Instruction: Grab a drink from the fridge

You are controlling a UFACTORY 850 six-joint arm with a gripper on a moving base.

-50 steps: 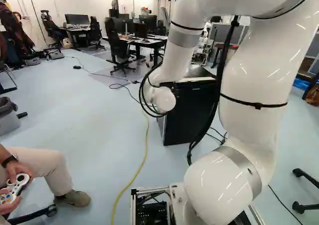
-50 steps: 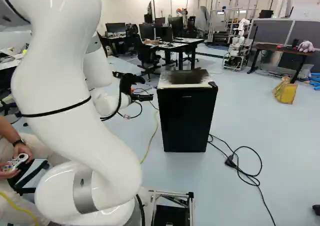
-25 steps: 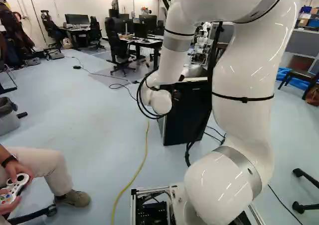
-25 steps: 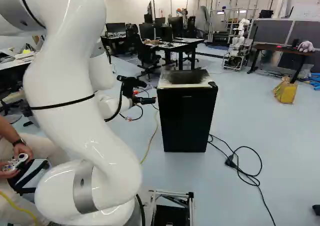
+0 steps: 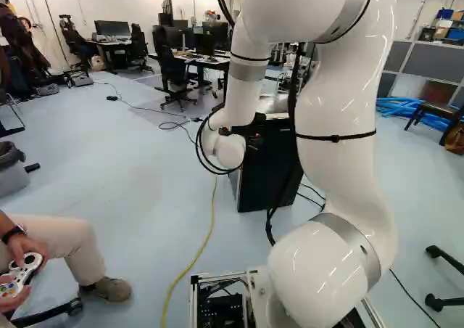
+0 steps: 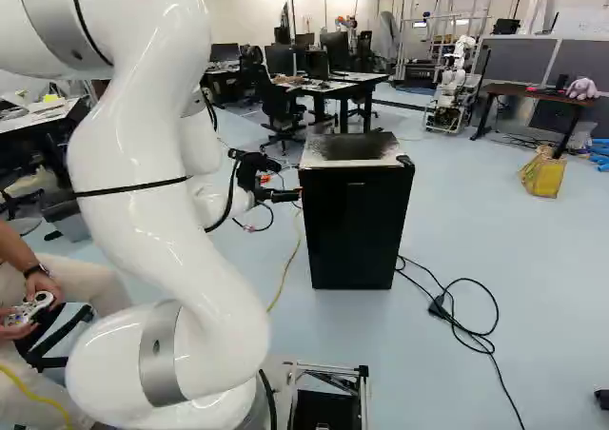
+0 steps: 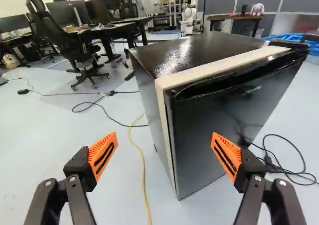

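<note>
Slightly nearer the fridge [image 6: 357, 235] than before, the claw [image 6: 290, 195] has moved in with the arm, its two fingers spread wide. Door shut, the fridge stands on the floor [image 6: 476, 259] just ahead of them.

free room beside fridge [image 7: 149, 105], shut door [image 7: 199, 145] blocking inside

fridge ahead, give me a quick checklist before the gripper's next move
1. Gripper open: ok, its fingers stand wide apart.
2. Nothing held: ok, no thing is gripped between them.
3. Door edge between the fingers as the wrist view sees it: ok.
4. Gripper touching the fridge: cannot tell.
5. Fridge door open: not ok, it is shut.
6. Drink inside: cannot tell, the door hides it.
</note>
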